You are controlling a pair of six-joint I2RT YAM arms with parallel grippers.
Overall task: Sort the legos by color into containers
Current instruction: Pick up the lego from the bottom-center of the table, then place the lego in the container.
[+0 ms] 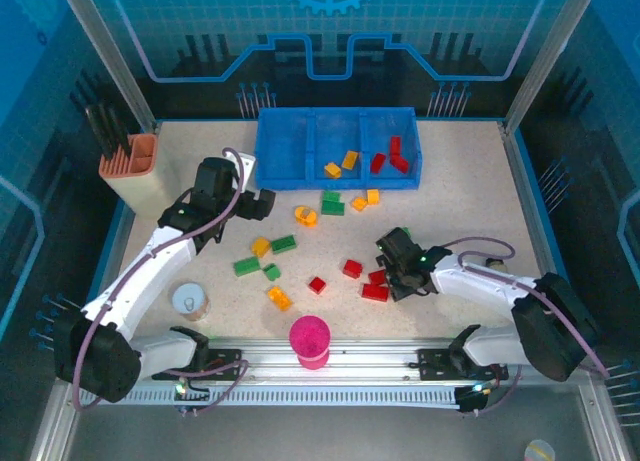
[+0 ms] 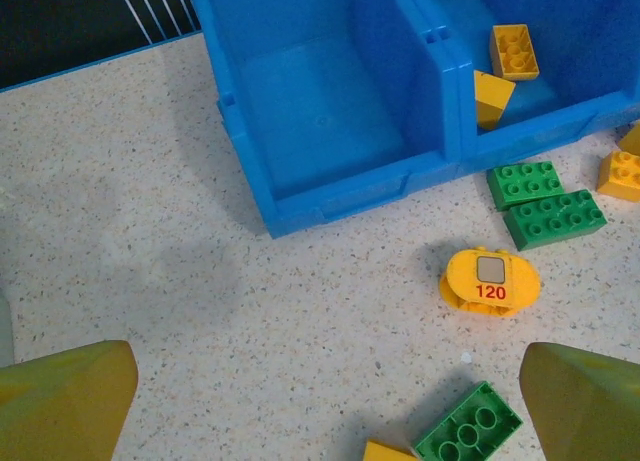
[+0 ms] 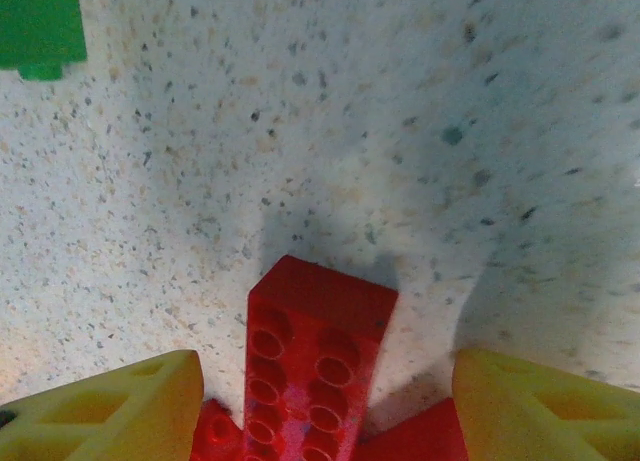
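Observation:
The long blue tray (image 1: 288,146) stands at the back; its left compartment (image 2: 320,111) is bare, the middle one holds orange bricks (image 1: 341,164), and the right one red bricks (image 1: 390,156). Red, green and orange bricks lie scattered on the table in front of it. My left gripper (image 1: 262,203) hovers open near the tray's left corner, with a green brick (image 2: 468,426) close to its right finger (image 2: 585,401). A yellow rounded piece marked 120 (image 2: 490,279) lies ahead of it. My right gripper (image 3: 325,421) stands open, straddling a red brick (image 3: 315,361) among a red cluster (image 1: 376,286).
A bright pink ribbed cup (image 1: 310,341) stands at the near edge in the middle. To the far left is a peach tool holder (image 1: 135,171). A small round tin (image 1: 190,301) sits beside the left arm. Two green bricks (image 2: 540,203) lie just before the tray.

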